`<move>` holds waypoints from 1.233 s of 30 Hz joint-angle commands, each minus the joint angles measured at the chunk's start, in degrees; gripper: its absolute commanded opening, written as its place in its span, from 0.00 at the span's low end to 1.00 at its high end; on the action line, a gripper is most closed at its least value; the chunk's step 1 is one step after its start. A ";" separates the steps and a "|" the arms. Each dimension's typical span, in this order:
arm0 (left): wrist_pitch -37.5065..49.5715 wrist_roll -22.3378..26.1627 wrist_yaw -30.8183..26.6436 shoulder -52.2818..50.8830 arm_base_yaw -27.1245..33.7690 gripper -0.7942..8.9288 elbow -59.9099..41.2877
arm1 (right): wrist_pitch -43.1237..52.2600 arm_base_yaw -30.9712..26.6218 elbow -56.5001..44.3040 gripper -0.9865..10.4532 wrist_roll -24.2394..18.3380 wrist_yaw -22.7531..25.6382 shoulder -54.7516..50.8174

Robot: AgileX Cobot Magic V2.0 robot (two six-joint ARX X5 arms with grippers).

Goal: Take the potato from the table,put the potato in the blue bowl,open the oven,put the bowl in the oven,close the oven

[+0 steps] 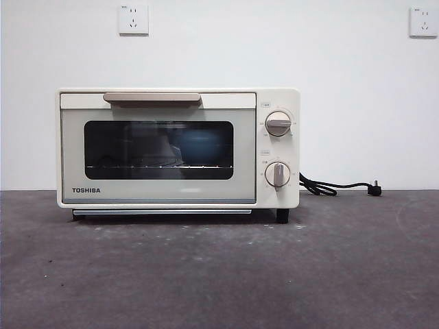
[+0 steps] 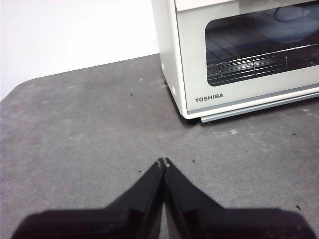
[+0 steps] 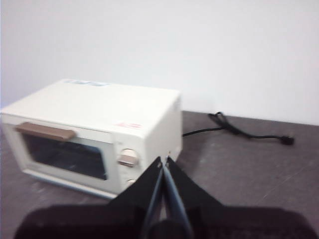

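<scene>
**Oven shut, bowl inside, both claws empty**

The cream-white boxy TOSHIBA oven [image 1: 178, 147] is sitting closed on the dark grey mottled surface [image 1: 219, 274], the deep blue bowl [image 1: 200, 145] showing dimly through its glass; the potato isn't visible. The rigid beige bar handle [image 1: 152, 98] looks the place to grip. The left claw [image 2: 163, 162] and right claw [image 3: 163, 160] are hanging pinched closed, gripping nothing.

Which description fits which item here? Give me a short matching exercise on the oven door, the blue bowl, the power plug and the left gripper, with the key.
Things:
1. oven door
2. blue bowl
3. power plug
4. left gripper

Descriptions:
A. lying loose on the table, not in a wall socket
B. jaws together, holding nothing
C. closed
D. behind the glass, on the wire rack

Pairs: 1-C, 2-D, 3-A, 4-B
</scene>
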 commanded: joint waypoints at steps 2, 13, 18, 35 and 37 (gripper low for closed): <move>0.09 -0.35 -0.09 -0.11 -0.04 0.08 -0.66 | 10.21 -1.53 -13.55 0.09 -0.04 -0.02 -6.08; 0.09 -0.35 -0.09 -0.11 -0.04 0.08 -0.66 | 17.92 -2.29 -35.95 0.09 0.94 0.13 -20.63; 0.09 -0.35 -0.09 -0.11 -0.04 0.08 -0.66 | 17.81 -2.27 -40.68 0.09 2.56 0.15 -24.30; 0.09 -0.35 -0.09 -0.11 -0.04 0.08 -0.66 | 12.59 -2.23 -43.12 0.09 4.92 1.53 -26.34; 0.09 -0.35 -0.09 -0.11 -0.04 0.08 -0.66 | 12.79 -2.23 -43.08 0.09 6.03 1.46 -26.27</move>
